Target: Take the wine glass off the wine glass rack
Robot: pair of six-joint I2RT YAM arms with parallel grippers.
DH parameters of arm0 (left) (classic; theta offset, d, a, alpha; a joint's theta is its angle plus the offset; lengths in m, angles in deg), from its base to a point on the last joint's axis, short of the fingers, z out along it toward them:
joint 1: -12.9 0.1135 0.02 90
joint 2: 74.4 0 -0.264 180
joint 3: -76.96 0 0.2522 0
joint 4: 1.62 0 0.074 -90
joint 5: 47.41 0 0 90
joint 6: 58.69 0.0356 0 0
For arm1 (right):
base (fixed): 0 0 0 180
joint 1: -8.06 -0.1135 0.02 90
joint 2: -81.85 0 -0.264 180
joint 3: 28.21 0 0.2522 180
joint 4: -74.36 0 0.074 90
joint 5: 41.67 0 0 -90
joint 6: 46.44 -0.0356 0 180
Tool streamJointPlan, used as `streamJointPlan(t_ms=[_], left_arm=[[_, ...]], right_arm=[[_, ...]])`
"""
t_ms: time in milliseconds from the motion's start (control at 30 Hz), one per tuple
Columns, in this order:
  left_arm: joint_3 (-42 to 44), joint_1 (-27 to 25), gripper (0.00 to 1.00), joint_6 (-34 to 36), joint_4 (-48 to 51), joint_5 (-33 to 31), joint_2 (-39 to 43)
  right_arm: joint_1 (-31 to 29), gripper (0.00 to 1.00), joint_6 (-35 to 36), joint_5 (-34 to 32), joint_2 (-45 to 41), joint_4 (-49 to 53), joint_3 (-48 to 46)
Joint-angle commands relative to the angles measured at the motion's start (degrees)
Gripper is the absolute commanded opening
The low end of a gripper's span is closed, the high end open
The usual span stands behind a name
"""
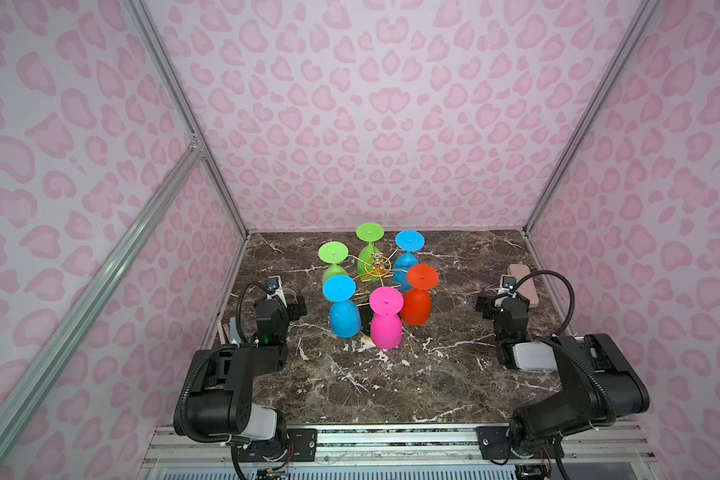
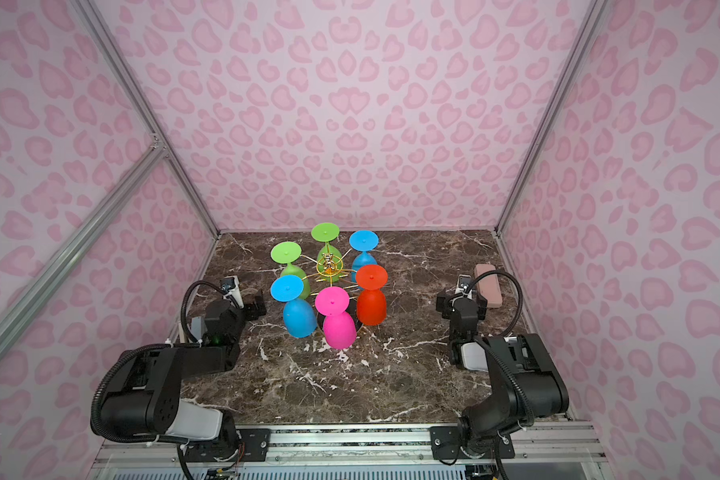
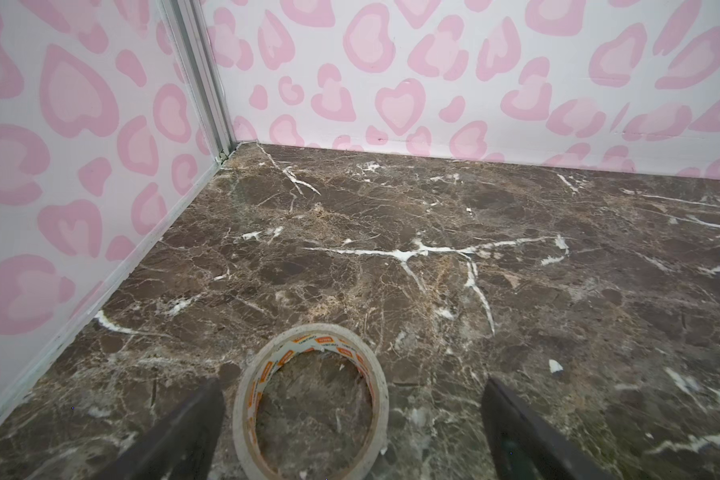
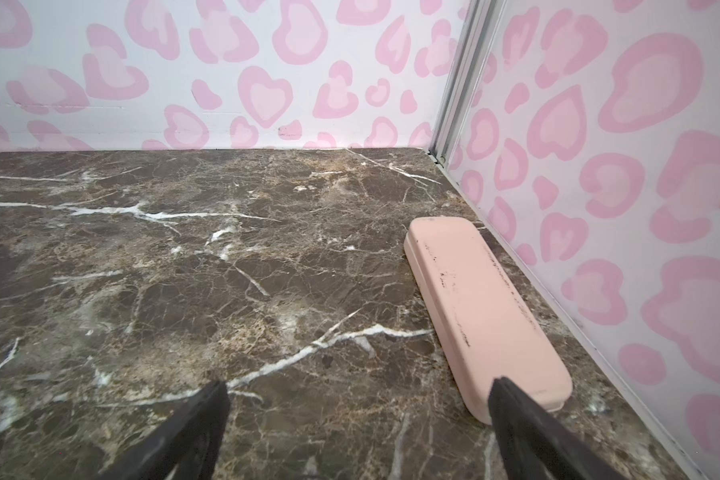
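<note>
Right now our wine glass rack (image 1: 377, 266) stands upright on the marble table (image 1: 391, 386), toward the back and roughly midway between our two arms. A glass hangs on every one of its gold wire arms. They hang bowl-down with their round feet on top. The pink glass (image 1: 386, 320), the near blue glass (image 1: 344, 311) and the red glass (image 1: 418, 299) face us. The two green glasses (image 1: 333, 255) and the far blue glass (image 1: 408, 249) hang behind them. A sliver of the rack's black base shows beside the pink glass in both top views. Our left gripper (image 3: 352, 381) sits low near the left wall (image 3: 59, 166), well apart from the rack. Its fingers are spread wide and hold nothing. A roll of tape (image 3: 316, 338) lies flat on the marble between and just ahead of them, nearer one finger; we cannot tell whether it touches. Our right gripper (image 4: 358, 382) sits low on the opposite side, also well away from the rack, its fingers likewise spread wide and empty. A pink case (image 4: 483, 307) lies flat along the right wall, and one fingertip overlaps its near end in the right wrist view. We cannot tell whether they make contact.
</note>
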Motion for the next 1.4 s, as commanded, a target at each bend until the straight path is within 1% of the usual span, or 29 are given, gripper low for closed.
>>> streamJointPlan(t_ms=[0, 767, 900, 933, 1033, 1100, 1133, 1167, 1233, 1267, 1300, 1333, 1367], left_arm=[[-0.05, 0.08, 0.97, 0.08, -1.32, -0.11, 0.22], [-0.23, 0.08, 0.97, 0.00, -1.14, -0.05, 0.11], [0.14, 0.08, 0.99, -0.23, -1.46, -0.43, 0.67], [-0.71, 0.08, 1.00, -0.54, 1.07, -0.96, 1.76], [-3.59, -0.06, 0.99, 0.19, 10.58, 0.25, 7.35], [-4.76, -0.08, 1.00, -2.11, 15.59, -2.07, 11.41], [-4.69, -0.09, 0.99, -4.93, 17.01, -4.35, 13.72], [-4.18, -0.08, 0.98, -6.67, 17.36, -5.23, 15.74], [-3.47, -0.08, 0.97, -8.79, 19.30, -5.93, 20.02], [-3.76, -0.02, 0.97, -10.07, 21.35, -6.89, 21.81], [-4.35, -0.08, 0.97, -11.11, 23.99, -7.74, 23.78], [-5.18, 0.02, 0.97, -11.87, 26.54, -8.38, 25.53], [-5.92, -0.01, 0.97, -12.27, 28.61, -8.49, 26.97]], right_arm=[[0.07, 0.99, -0.36, 0.15, 0.03, 0.16, 0.20], [0.90, 0.99, -0.63, 2.01, 0.02, 1.03, 0.58], [0.93, 0.99, -0.63, 1.96, -0.10, 0.99, 0.51], [0.87, 0.99, -0.63, 2.01, -0.09, 1.00, 0.52], [0.87, 0.99, -0.46, 2.01, -0.16, 0.61, 0.36], [0.69, 0.99, -0.08, 2.01, -0.76, 0.32, 0.62], [0.23, 0.99, 0.41, 1.46, -1.95, 2.17, 1.22], [-0.19, 0.99, 0.51, 0.36, -3.56, 6.09, 2.42], [-1.13, 0.99, -0.37, -3.24, -7.68, 18.27, 7.51], [-1.32, 0.99, -2.00, -3.39, -9.67, 24.84, 9.92], [-0.89, 0.99, -5.93, -3.23, -11.58, 28.33, 11.69], [0.02, 0.99, -10.79, -1.71, -13.47, 31.42, 13.12], [1.24, 0.99, -14.10, 1.93, -14.96, 34.33, 14.25]])
